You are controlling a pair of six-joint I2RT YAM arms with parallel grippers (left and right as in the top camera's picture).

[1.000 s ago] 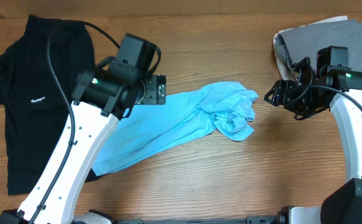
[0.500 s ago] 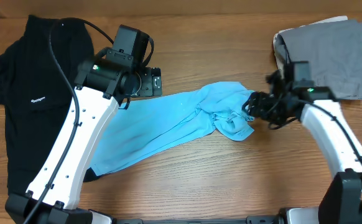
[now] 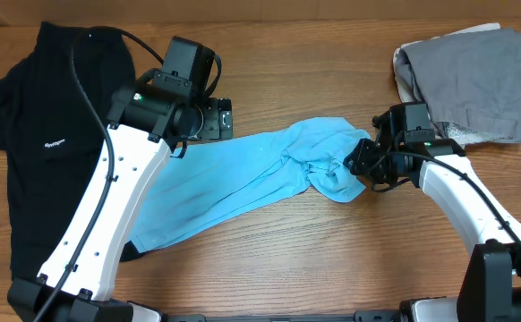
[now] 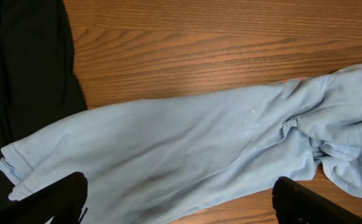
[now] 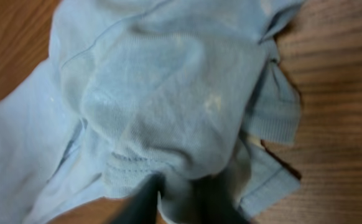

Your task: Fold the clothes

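Observation:
A light blue shirt (image 3: 251, 174) lies crumpled and stretched diagonally across the middle of the wooden table, bunched at its right end. My right gripper (image 3: 357, 161) is at that bunched end. In the right wrist view the right gripper (image 5: 181, 196) has its fingers close together with a fold of the blue shirt (image 5: 168, 93) pinched between them. My left gripper (image 3: 217, 121) hovers over the shirt's upper left part. In the left wrist view the left gripper (image 4: 181, 199) is wide open above the blue shirt (image 4: 199, 137) and holds nothing.
A black garment (image 3: 37, 134) lies spread out at the far left, and its edge (image 4: 19, 74) shows beside the blue shirt. A folded grey garment (image 3: 471, 72) sits at the back right corner. Bare wood lies along the table's front.
My right arm moved left from beside the grey garment to the shirt's bunched end, and its fingers closed on the cloth. The left gripper shifted slightly left and back, staying open.

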